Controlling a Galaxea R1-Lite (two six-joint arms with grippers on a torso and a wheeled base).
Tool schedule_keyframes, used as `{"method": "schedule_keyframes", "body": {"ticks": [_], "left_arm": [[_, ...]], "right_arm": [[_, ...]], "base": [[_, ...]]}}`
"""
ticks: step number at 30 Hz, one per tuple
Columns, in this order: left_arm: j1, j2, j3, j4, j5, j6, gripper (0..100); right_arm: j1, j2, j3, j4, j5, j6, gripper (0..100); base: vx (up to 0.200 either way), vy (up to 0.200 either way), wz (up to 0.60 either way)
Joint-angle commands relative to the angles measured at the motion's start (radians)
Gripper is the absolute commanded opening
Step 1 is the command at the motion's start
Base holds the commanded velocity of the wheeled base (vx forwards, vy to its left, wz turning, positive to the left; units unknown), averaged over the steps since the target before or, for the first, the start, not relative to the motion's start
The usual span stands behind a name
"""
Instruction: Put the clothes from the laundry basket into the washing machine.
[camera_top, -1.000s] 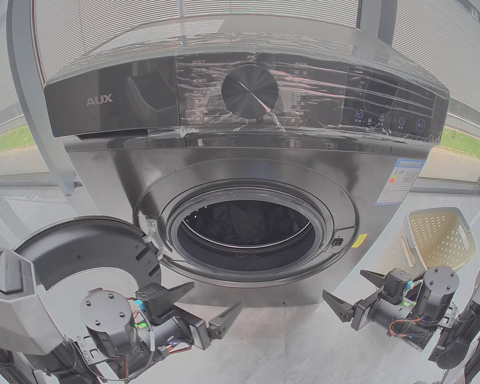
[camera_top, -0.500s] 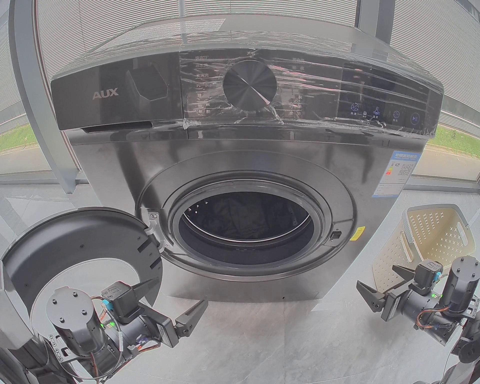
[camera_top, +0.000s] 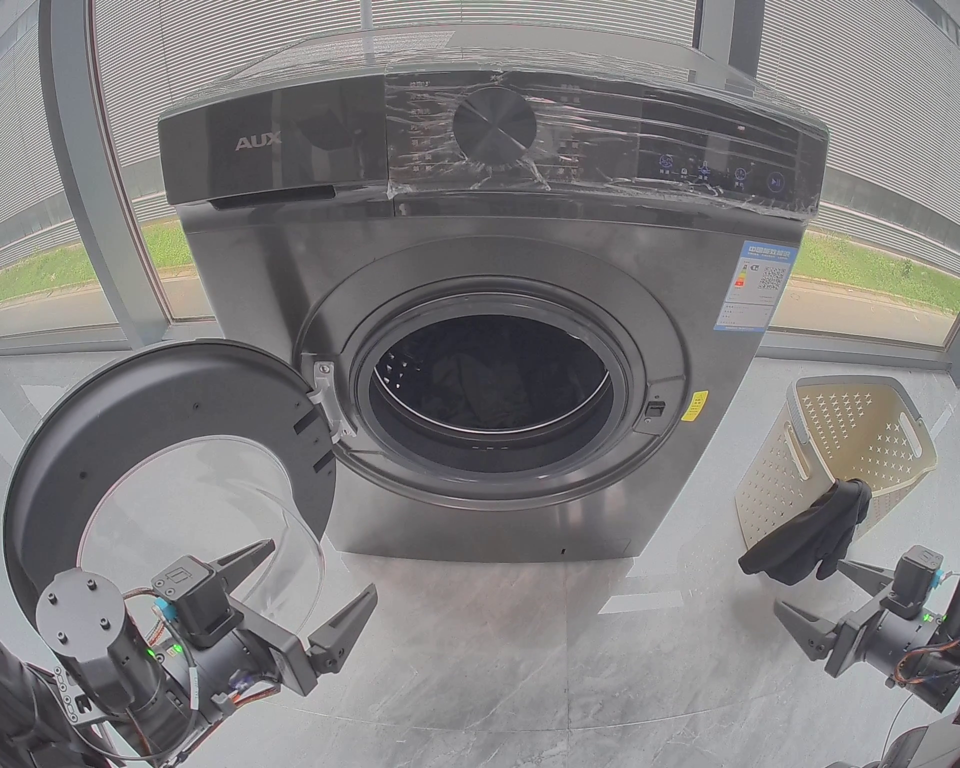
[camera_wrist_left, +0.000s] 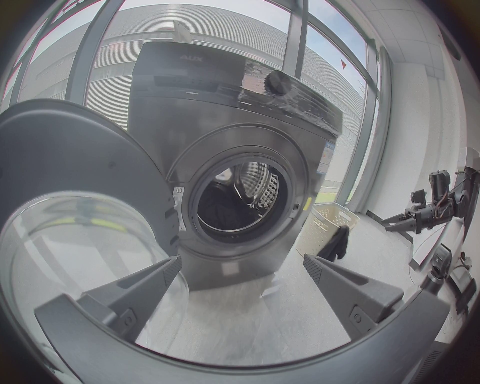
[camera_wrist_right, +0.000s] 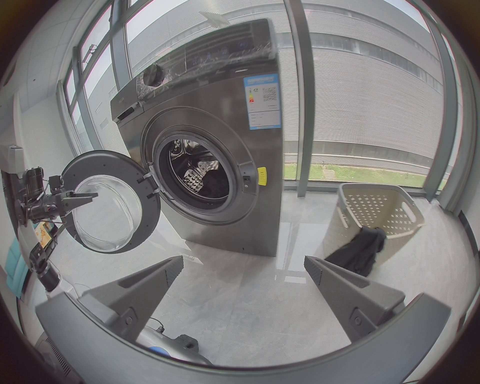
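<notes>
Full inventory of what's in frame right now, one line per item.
washing machine: 1, dark grey, centre, on the floor in front of the windows
door: 1, dark grey with a clear pane, swung open on the machine's left
dial: 1, dark, top centre of the control panel
clothes: count unclear, dark, inside the drum
label: 1, blue and white, machine front, upper right
sticker: 1, yellow, right of the drum opening
laundry basket: 1, cream, on the floor right of the machine
garment: 1, black, draped over the basket's near rim
floor: grey tiles
left gripper: 1, black, open, low in front of the door
right gripper: 1, black, open, just below the garment
</notes>
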Motion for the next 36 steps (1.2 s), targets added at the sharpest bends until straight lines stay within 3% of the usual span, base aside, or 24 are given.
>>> {"method": "schedule_keyframes", "body": {"ticks": [1, 3, 6, 8, 9, 12, 15, 17, 20, 26, 31, 34, 36], "left_arm": [[0.009, -0.233, 0.017, 0.199, 0.013, 0.006, 100], [0.008, -0.320, 0.017, 0.293, 0.012, 0.004, 100], [0.008, -0.473, 0.017, 0.409, 0.015, 0.004, 100], [0.008, -0.473, 0.017, 0.409, 0.015, 0.004, 100], [0.023, -0.628, 0.017, 0.587, 0.018, -0.008, 100], [0.066, -0.809, 0.017, 0.823, 0.010, -0.068, 100], [0.086, -0.955, 0.017, 0.963, 0.009, -0.086, 100], [0.144, -1.038, 0.017, 1.032, 0.010, -0.089, 100], [0.198, -1.124, 0.017, 1.103, 0.009, -0.077, 100], [0.377, -1.309, 0.017, 1.245, -0.001, -0.054, 100], [0.491, -1.401, 0.017, 1.334, -0.077, -0.051, 100], [0.568, -1.434, 0.017, 1.330, -0.114, -0.010, 100], [0.620, -1.455, 0.017, 1.330, -0.137, 0.027, 100]], "right_arm": [[-0.083, -0.275, 0.017, 0.179, -0.002, 0.006, 100], [-0.149, -0.377, 0.017, 0.265, 0.004, 0.005, 100], [-0.190, -0.537, 0.017, 0.365, 0.006, -0.002, 100], [-0.190, -0.537, 0.017, 0.365, 0.006, -0.002, 100], [-0.244, -0.653, 0.017, 0.439, 0.007, -0.006, 100], [-0.312, -0.792, 0.017, 0.551, 0.024, -0.028, 100], [-0.347, -0.933, 0.017, 0.670, 0.076, -0.060, 100], [-0.381, -1.014, 0.016, 0.721, 0.113, -0.061, 100], [-0.397, -1.014, 0.014, 0.716, 0.105, -0.055, 100], [-0.414, -1.012, 0.016, 0.707, 0.009, -0.071, 100], [-0.437, -1.011, 0.016, 0.707, -0.008, -0.072, 100], [-0.568, -1.052, 0.013, 0.727, 0.050, -0.104, 100], [-0.586, -1.075, 0.010, 0.742, 0.114, -0.117, 100]], "base": [[0.000, 0.000, 0.00], [0.000, 0.000, 0.00], [0.000, 0.000, 0.00], [0.000, 0.000, 0.00], [0.000, 0.000, 0.00], [0.000, 0.000, 0.00], [0.000, 0.000, 0.00], [0.000, 0.000, 0.00], [0.000, 0.000, 0.00], [0.000, 0.000, 0.00], [0.000, 0.000, 0.00], [0.000, 0.000, 0.00], [0.000, 0.000, 0.00]]}}
